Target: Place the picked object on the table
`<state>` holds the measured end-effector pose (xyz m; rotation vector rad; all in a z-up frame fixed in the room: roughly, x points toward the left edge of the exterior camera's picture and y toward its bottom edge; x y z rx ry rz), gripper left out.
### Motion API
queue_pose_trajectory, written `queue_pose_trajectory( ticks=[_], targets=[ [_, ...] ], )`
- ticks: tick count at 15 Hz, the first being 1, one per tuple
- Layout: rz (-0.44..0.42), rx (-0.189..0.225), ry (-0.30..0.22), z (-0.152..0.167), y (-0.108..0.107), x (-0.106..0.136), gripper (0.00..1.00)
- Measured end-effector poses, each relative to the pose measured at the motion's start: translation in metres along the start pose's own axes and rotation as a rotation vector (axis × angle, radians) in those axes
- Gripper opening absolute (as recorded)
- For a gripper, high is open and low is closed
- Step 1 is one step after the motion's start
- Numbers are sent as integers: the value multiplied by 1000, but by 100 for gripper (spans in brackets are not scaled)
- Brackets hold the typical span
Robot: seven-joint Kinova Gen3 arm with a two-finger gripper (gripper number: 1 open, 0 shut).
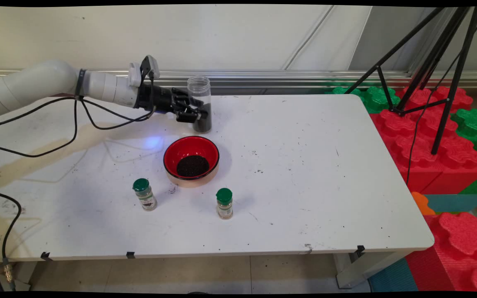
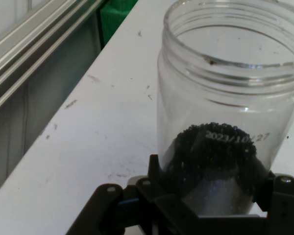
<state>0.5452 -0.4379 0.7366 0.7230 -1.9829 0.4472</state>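
A clear open-topped jar (image 1: pixel 200 104) with dark grains in its lower part stands upright near the table's far edge. My gripper (image 1: pixel 193 110) comes in level from the left and is shut on the jar's lower half. In the hand view the jar (image 2: pixel 230 122) fills the right half of the picture, its grains heaped at the bottom between my fingers (image 2: pixel 156 172). A red bowl (image 1: pixel 191 160) with a mound of the same dark grains sits just in front of the jar. Two small green-capped spice jars (image 1: pixel 144 194) (image 1: pixel 224 203) stand nearer the front edge.
Black cables (image 1: pixel 77 124) hang from the arm over the table's left part. A black tripod (image 1: pixel 437 74) stands on red and green foam blocks (image 1: pixel 429 136) to the right of the table. A metal rail (image 2: pixel 34 54) runs along the wall behind.
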Motion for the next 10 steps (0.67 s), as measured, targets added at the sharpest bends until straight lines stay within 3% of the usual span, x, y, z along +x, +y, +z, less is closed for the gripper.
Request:
queue_pose_trajectory(
  ticks=[7,8,10],
  targets=[
    [16,-3,-12,1,1,-8,0],
    [19,-3,-13,1,2,-9,100],
    [23,-3,-15,0,2,-10,100]
  ],
)
